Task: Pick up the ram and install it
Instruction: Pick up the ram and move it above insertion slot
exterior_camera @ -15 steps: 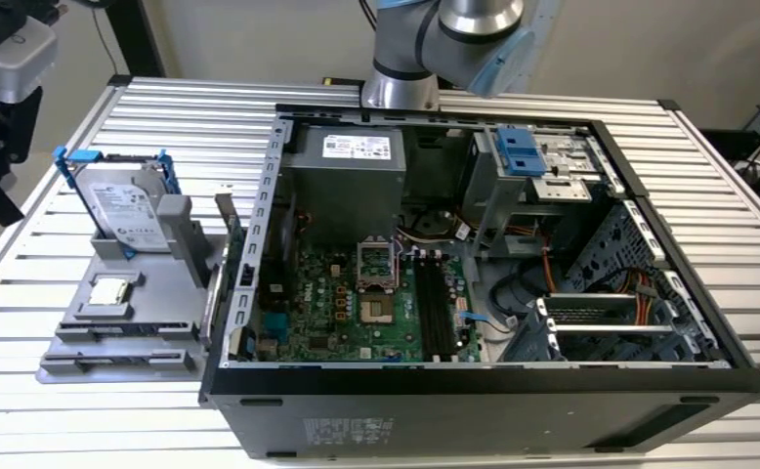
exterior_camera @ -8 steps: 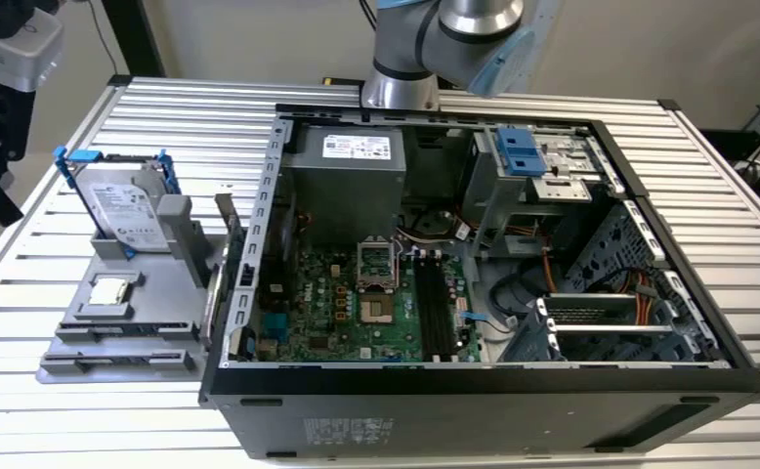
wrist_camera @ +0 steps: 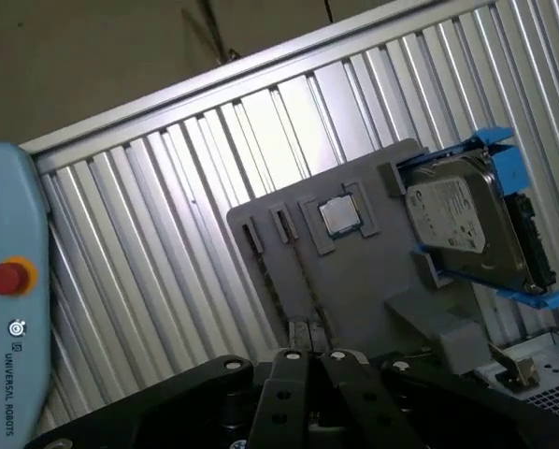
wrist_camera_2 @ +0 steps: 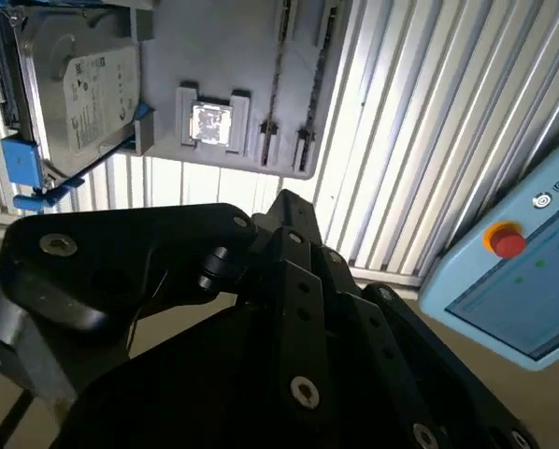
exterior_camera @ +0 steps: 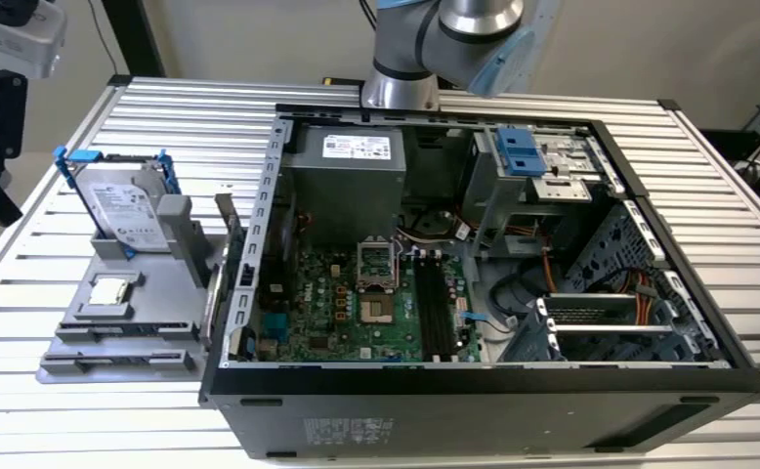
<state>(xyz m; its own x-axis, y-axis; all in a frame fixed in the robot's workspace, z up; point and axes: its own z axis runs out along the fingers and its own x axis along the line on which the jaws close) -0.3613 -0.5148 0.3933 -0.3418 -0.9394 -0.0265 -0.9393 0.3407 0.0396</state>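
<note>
1. The ram's place could not be told for sure. A thin dark line along one slot [wrist_camera: 296, 276] of the holder [wrist_camera: 354, 281] may have been its edge.
2. The tool [wrist_camera: 303, 379] hung above the holder. It was pressed together.
3. The ram would likely be light, stiff and thin, but fragile. Its bare chips and contact edge should not be squeezed.
4. A hold on the flat faces near the middle, or on the short ends, seemed safest. So narrow a board could tilt in a loose grip.
5. The exterior view gave the open case [exterior_camera: 485, 379], its long black sockets [exterior_camera: 433, 308] and the arm [exterior_camera: 458, 29]. The holder stood on the counter [exterior_camera: 693, 166] at the exterior view's left of the case.
6. Both wrist views looked down on the holder's chip [wrist_camera: 340, 215] and drive [wrist_camera: 462, 229], with a pendant [wrist_camera: 8, 299] well apart.
</note>
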